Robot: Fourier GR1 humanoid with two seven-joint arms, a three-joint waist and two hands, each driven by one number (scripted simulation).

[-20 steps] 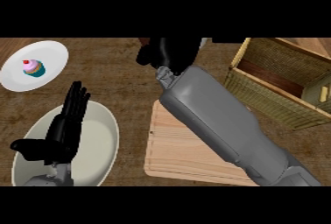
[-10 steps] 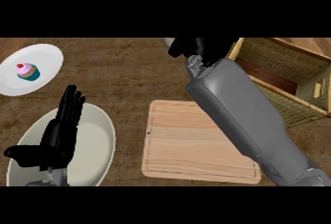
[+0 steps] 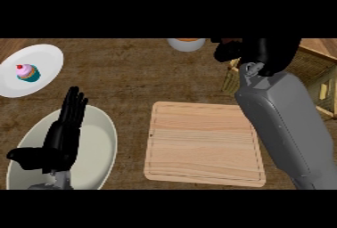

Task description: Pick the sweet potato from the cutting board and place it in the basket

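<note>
The wooden cutting board [image 3: 204, 143] lies bare in the middle of the counter. My right hand [image 3: 258, 52] is at the top right, in front of the left part of the wicker basket [image 3: 320, 67], with its fingers curled. A small brown bit at its upper left edge is all I can see of the sweet potato [image 3: 226, 41]; the hand hides the rest. My right forearm runs down along the board's right side. My left hand [image 3: 63, 130] rests open at the lower left, fingers straight, over a large white plate [image 3: 99, 147].
A small white plate [image 3: 46, 58] with a pink-topped cupcake [image 3: 27, 72] sits at the upper left. A pale bowl [image 3: 186, 43] with something orange in it shows at the top edge. Brown countertop lies between the plates and the board.
My right hand has moved to the right, from above the board's top left to over the basket's left part. The left hand has stayed in place.
</note>
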